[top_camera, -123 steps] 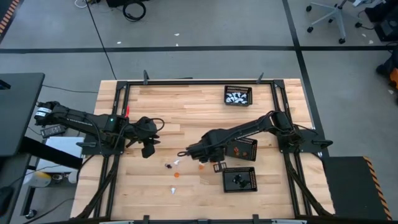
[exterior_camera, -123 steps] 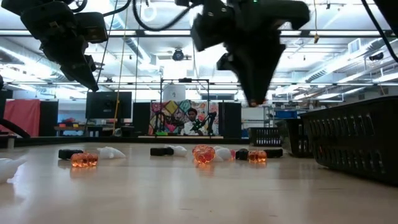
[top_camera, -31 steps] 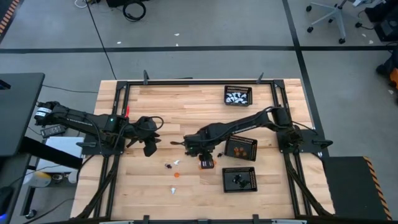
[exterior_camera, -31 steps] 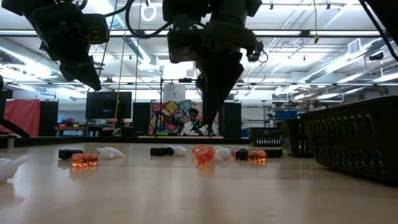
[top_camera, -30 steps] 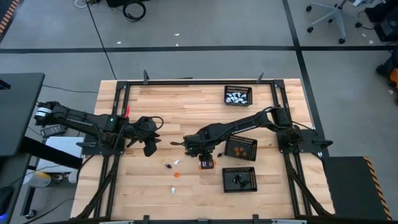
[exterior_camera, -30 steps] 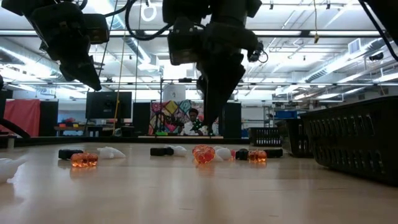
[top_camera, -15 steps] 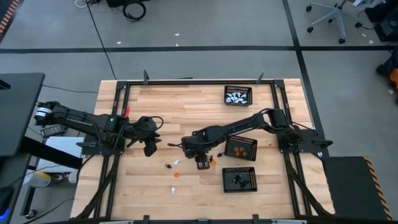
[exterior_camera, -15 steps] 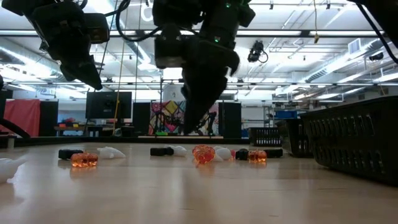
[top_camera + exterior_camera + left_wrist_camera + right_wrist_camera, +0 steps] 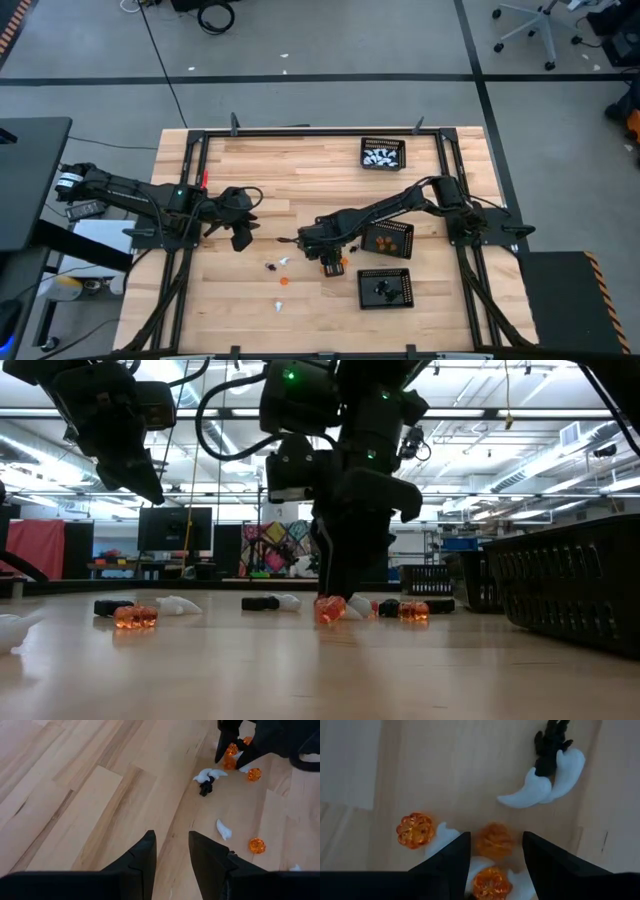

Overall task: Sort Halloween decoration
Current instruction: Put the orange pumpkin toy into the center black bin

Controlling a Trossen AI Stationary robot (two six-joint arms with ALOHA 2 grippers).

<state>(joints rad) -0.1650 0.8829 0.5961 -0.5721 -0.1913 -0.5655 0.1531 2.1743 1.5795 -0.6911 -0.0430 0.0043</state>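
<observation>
Right claw [image 9: 493, 851] hangs low over the middle of the wooden table [image 9: 300, 170], fingers spread on either side of an orange pumpkin [image 9: 493, 840] amid white ghosts [image 9: 540, 785] and a black figure [image 9: 551, 745], while the left claw [image 9: 171, 851] waits open, well apart.

left fingers [image 9: 141, 860] parted above wood table [image 9: 75, 795]; other arm's fingers [image 9: 226, 742] straddle orange figure [image 9: 229, 762].
</observation>
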